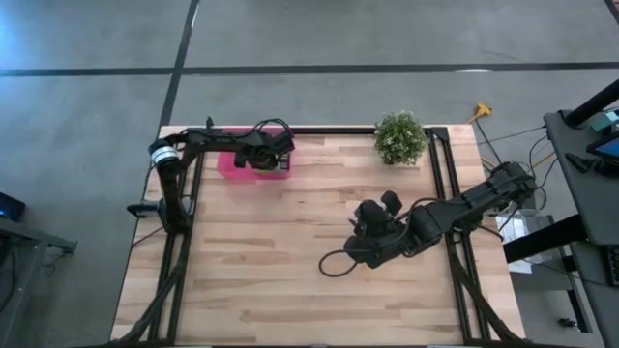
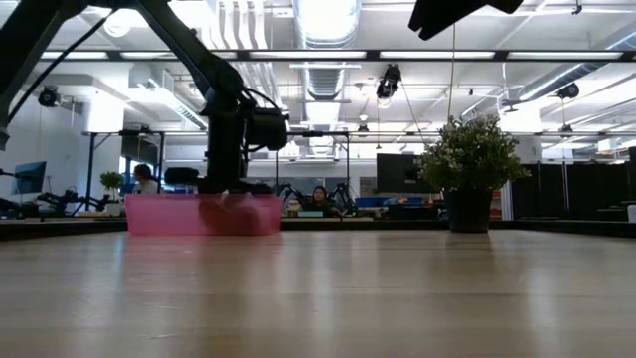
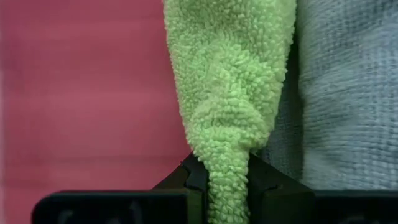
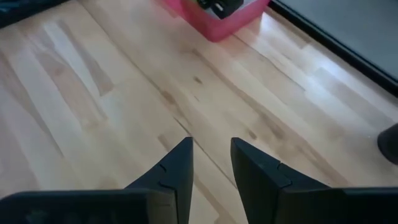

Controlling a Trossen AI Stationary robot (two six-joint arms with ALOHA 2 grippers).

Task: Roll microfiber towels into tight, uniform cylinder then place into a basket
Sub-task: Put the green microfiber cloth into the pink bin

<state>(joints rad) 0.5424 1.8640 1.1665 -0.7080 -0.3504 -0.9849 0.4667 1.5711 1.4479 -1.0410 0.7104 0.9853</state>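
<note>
The pink basket [image 1: 232, 164] stands at the table's far left, and my left gripper [image 1: 259, 155] is lowered into it. In the left wrist view that gripper [image 3: 227, 168] is shut on the lime green towel [image 3: 230, 74]. The grey towel [image 3: 348, 93] lies right beside it, over the basket's pink floor [image 3: 81, 93]. My right gripper [image 4: 211, 146] hangs open above bare wood at the table's middle right [image 1: 366, 224], with nothing between its fingers. My left gripper pinches a narrow bunched end of the green towel [image 3: 227, 186] between its two fingers. The fingers come from above, pointing steeply down into the basket. The towel widens away from the fingers and runs alongside the grey towel; whether it rests on the basket floor, I cannot tell.
A small potted plant [image 1: 399, 135] stands at the far edge, right of the middle. Bare wood lies between the basket and my right arm [image 1: 455, 208]. In the low view the basket's wall [image 2: 204, 214] hides the towels. People sit in the room beyond the table.
</note>
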